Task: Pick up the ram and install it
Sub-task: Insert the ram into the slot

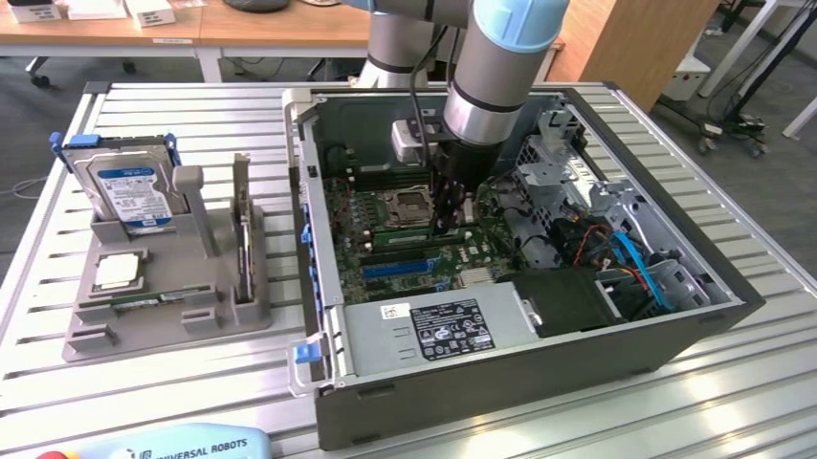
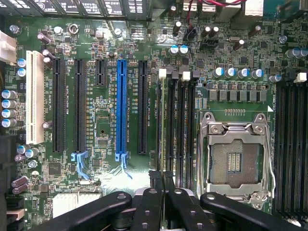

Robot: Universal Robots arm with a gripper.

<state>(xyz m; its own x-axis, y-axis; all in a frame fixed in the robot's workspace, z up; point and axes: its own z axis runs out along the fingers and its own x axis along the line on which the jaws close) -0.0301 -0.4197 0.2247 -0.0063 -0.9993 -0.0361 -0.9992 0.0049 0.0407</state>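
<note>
Slatted metal tabletop (image 1: 153, 382) is carrying two containers in the exterior view. At nine o'clock, a grey holder tray (image 1: 166, 330) is keeping a silver hard drive (image 1: 128, 191) upright at its twelve o'clock end. A square processor chip (image 1: 118, 271) is lying flat at six o'clock of the drive. At three o'clock of the tray, the open computer case (image 1: 511, 382) is lying on its side and showing its motherboard (image 1: 422, 253). The arm (image 1: 504, 67) is reaching straight down into the case. Its gripper (image 1: 450, 218) is hanging at three o'clock of the processor socket (image 1: 411, 204). The fingers (image 2: 155, 185) are clenching the ram (image 2: 163, 125), which is standing on edge along a memory slot just beside the socket.
</note>
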